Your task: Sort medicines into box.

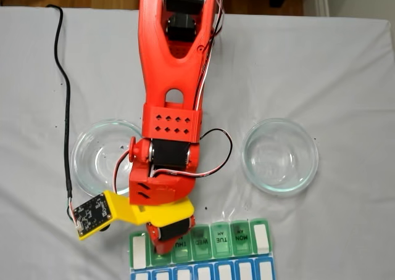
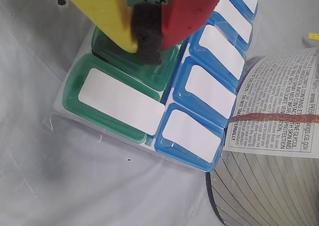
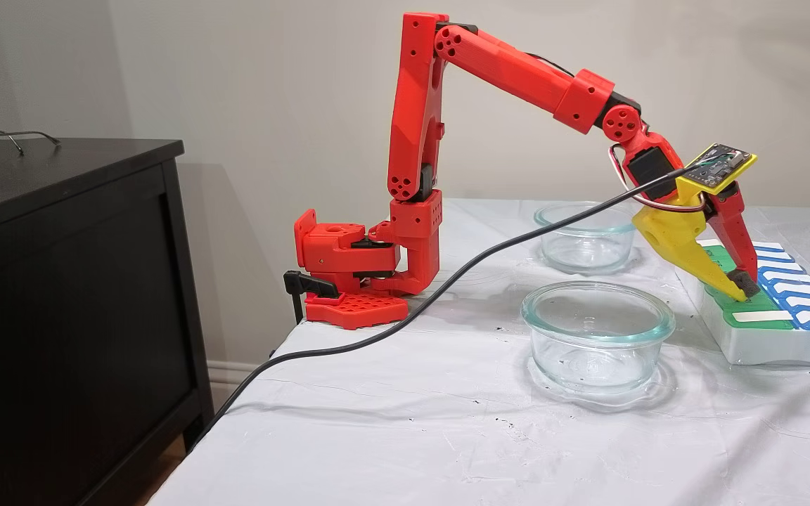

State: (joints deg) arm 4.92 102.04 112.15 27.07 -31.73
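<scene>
white cloth covers the surface [image 3: 391,429] beside a black cabinet [image 3: 74,295] and beige wall. the pill organizer [image 3: 770,337] sits at its right edge; the fingers [image 3: 744,287] are together, tips on a green lid.

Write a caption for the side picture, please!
Red robot arm's gripper touches the green lids of a pill organizer beside two glass bowls.
</scene>
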